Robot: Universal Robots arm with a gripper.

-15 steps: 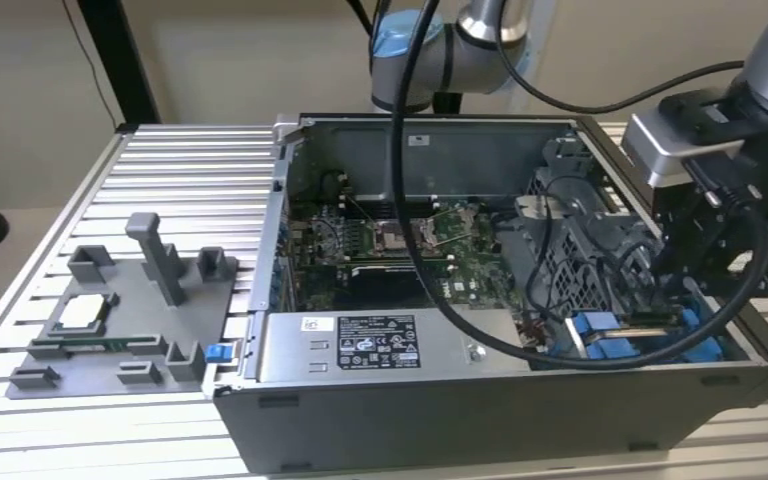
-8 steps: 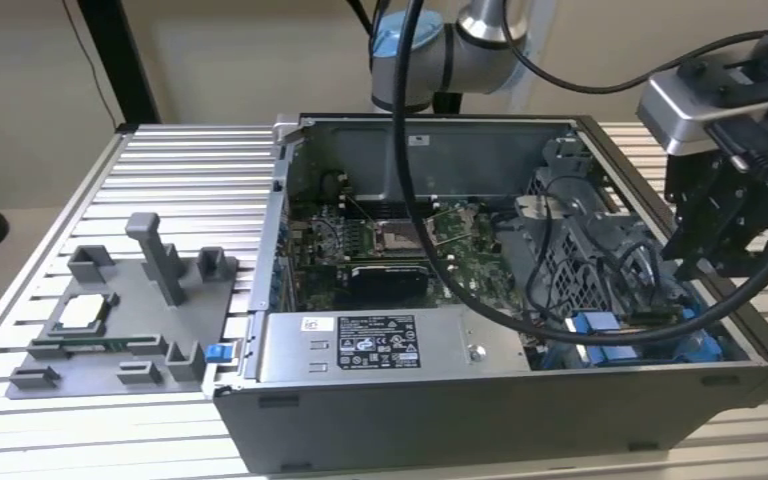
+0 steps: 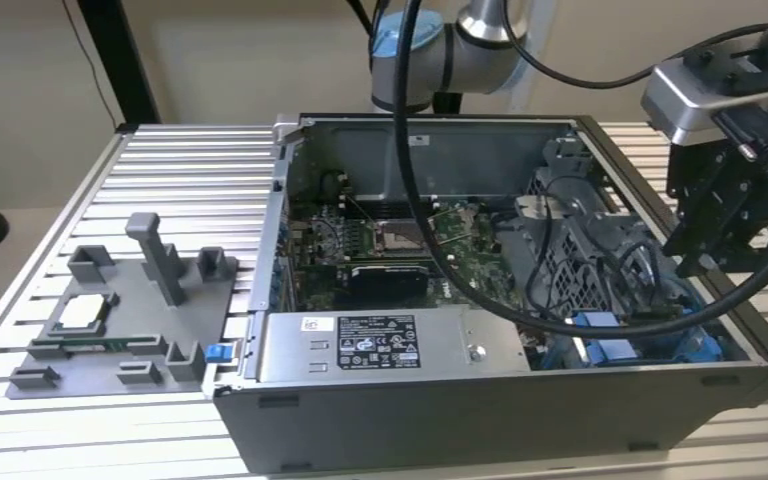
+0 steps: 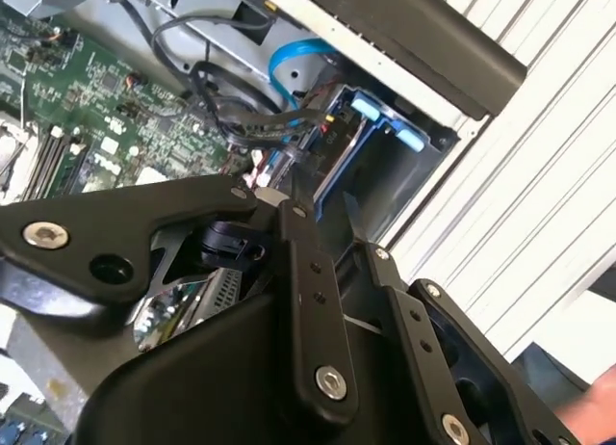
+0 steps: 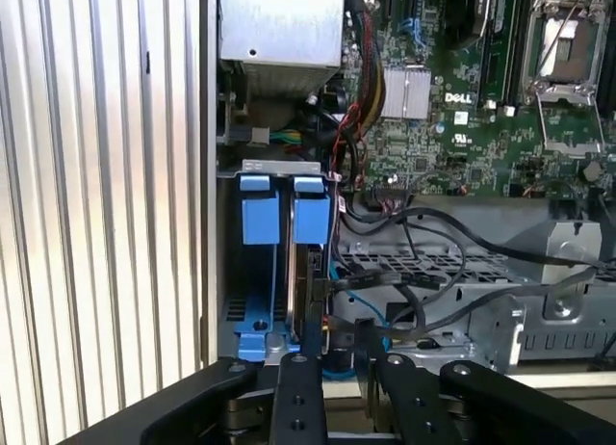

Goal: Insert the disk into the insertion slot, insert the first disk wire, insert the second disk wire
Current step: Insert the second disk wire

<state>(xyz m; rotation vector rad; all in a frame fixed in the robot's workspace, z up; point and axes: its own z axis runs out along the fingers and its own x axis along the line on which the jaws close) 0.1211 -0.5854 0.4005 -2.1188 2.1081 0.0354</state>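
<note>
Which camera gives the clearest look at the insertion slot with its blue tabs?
The first wrist view: the insertion slot is seen straight on, with both blue tabs and rails. The second wrist view shows it at an angle past the gripper's linkage; the exterior view shows only blue parts behind cables.

The exterior view looks down at an angle from in front of the open computer case point(image 3: 491, 300), far enough back to take in the slatted surface point(image 3: 184, 190) around it. Both wrist views sit really close, peering past the black fingers point(image 5: 298, 397) into the same corner: the insertion slot point(image 5: 279, 272) and motherboard point(image 4: 67, 108).
</note>
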